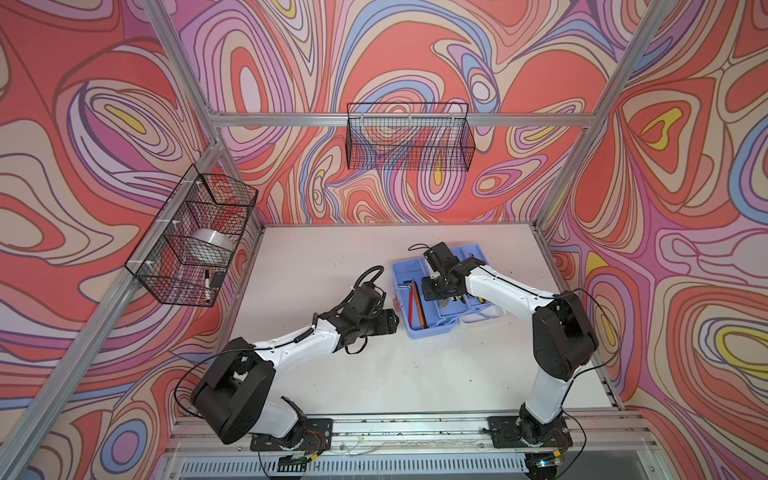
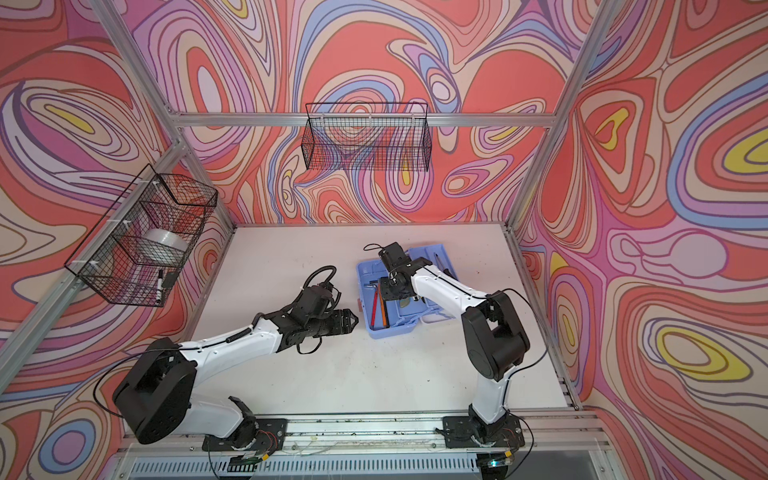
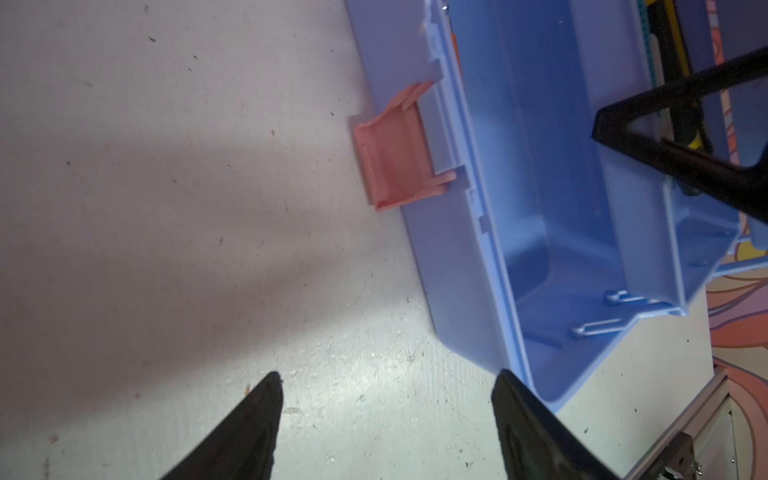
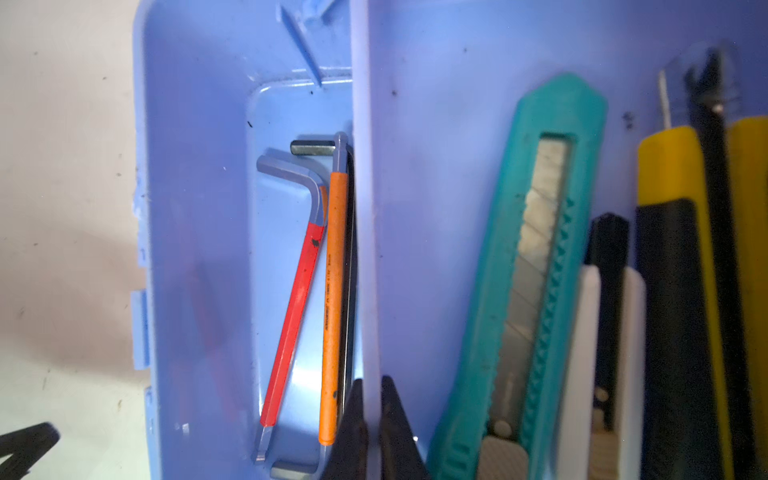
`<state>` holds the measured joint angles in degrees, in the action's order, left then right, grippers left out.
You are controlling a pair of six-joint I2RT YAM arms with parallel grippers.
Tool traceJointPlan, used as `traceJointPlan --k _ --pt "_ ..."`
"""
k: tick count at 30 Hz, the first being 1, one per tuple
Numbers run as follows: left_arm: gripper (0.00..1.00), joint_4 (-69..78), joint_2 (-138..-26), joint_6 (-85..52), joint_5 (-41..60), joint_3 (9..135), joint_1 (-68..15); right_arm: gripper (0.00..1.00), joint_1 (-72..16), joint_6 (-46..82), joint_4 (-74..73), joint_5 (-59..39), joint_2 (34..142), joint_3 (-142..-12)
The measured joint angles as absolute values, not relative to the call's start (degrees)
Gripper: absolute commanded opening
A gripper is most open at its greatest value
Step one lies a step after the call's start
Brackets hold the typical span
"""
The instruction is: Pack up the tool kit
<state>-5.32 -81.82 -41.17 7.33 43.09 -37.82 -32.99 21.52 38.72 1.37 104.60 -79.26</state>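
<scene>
In both top views, an open periwinkle-blue toolbox (image 1: 432, 328) (image 2: 395, 330) is sitting on a white table (image 1: 324, 257), right of centre and nearer the back wall than the arm bases. The left gripper (image 1: 392, 319) (image 2: 353, 321) is hovering just beside the box's left long side, pointing at it with its jaws parted and nothing between them. The right gripper (image 1: 432, 296) (image 2: 392, 294) is reaching straight down into the box from above; its fingertips are hiding behind its own body here. A black wire basket (image 1: 195, 241) is hanging on the left wall.

In the left wrist view, the two black fingers (image 3: 257, 424) are standing wide apart over bare table, touching nothing. The pink latch (image 3: 395, 149) is hanging open on the outer wall of the blue box, ahead of them.

In the right wrist view, the fingers (image 4: 353, 419) are closing tightly on either side of the thin upright wall of a blue tray (image 4: 368, 208), pinching it. To one side of that wall, down in the box's floor, a red hex key (image 4: 291, 324) and an orange hex key (image 4: 332, 311) are lying side by side. On the other side, inside the tray, a teal utility knife (image 4: 536, 270) and a yellow and black tool (image 4: 673, 208) are lying lengthwise next to each other.
</scene>
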Motion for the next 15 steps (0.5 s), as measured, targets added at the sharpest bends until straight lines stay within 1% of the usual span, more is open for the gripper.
traceJointPlan --k 1,2,4,6,7,9,11,13,15 --pt "0.8 -5.3 -81.8 -41.1 7.2 43.1 -37.8 0.03 -33.9 22.0 38.8 1.2 104.7 -79.5" --pt "0.8 -5.3 -81.8 -41.1 7.2 43.1 -37.8 0.07 -34.9 22.7 38.8 1.1 104.9 -79.8" --pt "0.8 -5.3 -81.8 -41.1 7.0 43.1 -37.8 0.1 -36.3 24.4 38.9 0.9 105.3 -80.3" --pt "0.8 -5.3 -81.6 -41.1 6.9 43.1 -37.8 0.16 -37.5 26.6 38.9 0.6 105.6 -80.6" --pt "0.8 -5.3 -81.5 -41.1 6.8 43.1 -37.8 0.17 -37.8 27.7 38.9 0.4 105.6 -80.6" --pt "0.77 -5.3 -81.2 -41.1 6.6 43.1 -37.8 0.21 -38.3 29.5 38.9 0.5 105.6 -80.7" --pt "0.76 -5.3 -81.0 -41.1 6.5 43.1 -37.8 0.28 -38.3 30.9 38.8 0.4 105.6 -80.8" --pt "0.74 -5.3 -81.0 -41.1 6.4 43.1 -37.8 0.33 -38.3 31.6 39.0 0.4 105.6 -81.1" --pt "0.71 -5.3 -81.0 -41.1 6.2 43.1 -37.8 0.4 -38.3 32.0 39.6 0.4 105.5 -81.9"
